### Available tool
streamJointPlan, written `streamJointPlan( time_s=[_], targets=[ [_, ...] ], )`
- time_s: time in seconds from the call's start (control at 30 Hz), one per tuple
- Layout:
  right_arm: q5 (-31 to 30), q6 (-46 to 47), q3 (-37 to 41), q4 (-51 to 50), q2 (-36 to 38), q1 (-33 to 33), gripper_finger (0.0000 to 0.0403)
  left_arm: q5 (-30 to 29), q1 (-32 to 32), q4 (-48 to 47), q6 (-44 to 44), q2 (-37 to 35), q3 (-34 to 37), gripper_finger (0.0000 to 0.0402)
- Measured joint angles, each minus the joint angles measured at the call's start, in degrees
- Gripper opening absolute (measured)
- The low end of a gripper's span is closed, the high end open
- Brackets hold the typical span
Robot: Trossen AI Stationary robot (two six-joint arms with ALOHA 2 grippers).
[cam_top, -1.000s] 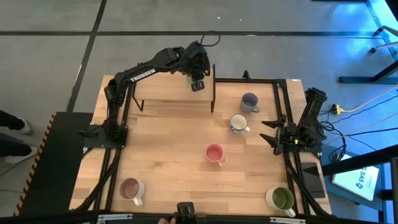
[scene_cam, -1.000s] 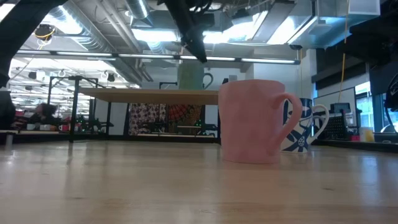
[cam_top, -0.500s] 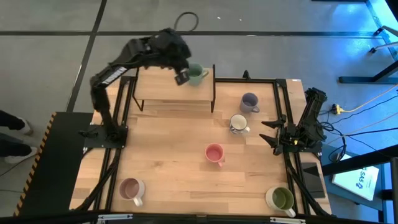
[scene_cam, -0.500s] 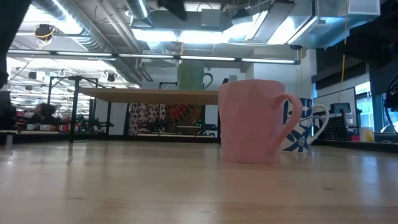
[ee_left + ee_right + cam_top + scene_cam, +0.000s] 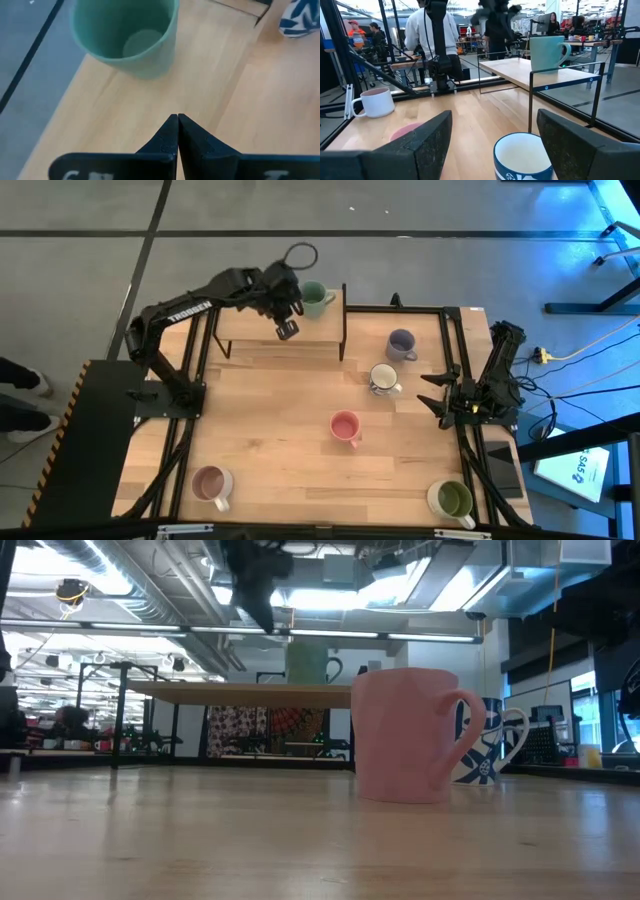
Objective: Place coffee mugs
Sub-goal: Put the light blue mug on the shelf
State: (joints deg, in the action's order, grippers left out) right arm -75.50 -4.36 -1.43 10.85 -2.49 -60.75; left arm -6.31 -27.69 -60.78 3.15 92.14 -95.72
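The pale green mug (image 5: 314,298) stands upright on its base at the right end of the raised wooden shelf (image 5: 250,323); it also shows in the left wrist view (image 5: 127,35) and the low view (image 5: 307,664). My left gripper (image 5: 287,330) hovers shut over the shelf's near edge, left of that mug (image 5: 177,117), touching nothing. On the table stand the lavender mug (image 5: 401,343), the white mug with blue pattern (image 5: 383,379), the pink mug (image 5: 345,426), the beige-pink mug (image 5: 211,483) and the cream mug with an olive inside (image 5: 452,500). My right gripper (image 5: 495,130) waits open at the table's right edge.
The shelf stands on thin black legs (image 5: 343,330) at the table's far side. A black frame (image 5: 455,360) runs along the table's right and far sides. A phone-like dark slab (image 5: 502,468) lies by the right edge. People stand in the room beyond (image 5: 427,35).
My left gripper has drawn away from the pale green mug: from above it, it has moved toward the table's left, then toward the near edge of the shelf, with the arm swinging around. The mug stays standing on the shelf.
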Motion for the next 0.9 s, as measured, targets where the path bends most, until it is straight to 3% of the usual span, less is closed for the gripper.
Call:
streamJointPlan(
  time_s=[0.23, 0.37, 0.9],
  targets=[
    [0.0, 0.0, 0.0, -0.41, 0.01, 0.0, 0.0282, -0.78, -0.87, 11.23, -0.08, 0.19, 6.35, 0.0],
    [0.0, 0.0, 0.0, -0.43, -0.01, 0.0, 0.0282, -2.27, -1.91, 14.59, 0.32, 0.17, 6.42, 0.0],
    [0.0, 0.04, 0.0, -0.54, -0.01, 0.01, 0.0282, 2.43, -3.82, 24.51, 0.4, 3.3, 6.4, 0.0]
  ],
)
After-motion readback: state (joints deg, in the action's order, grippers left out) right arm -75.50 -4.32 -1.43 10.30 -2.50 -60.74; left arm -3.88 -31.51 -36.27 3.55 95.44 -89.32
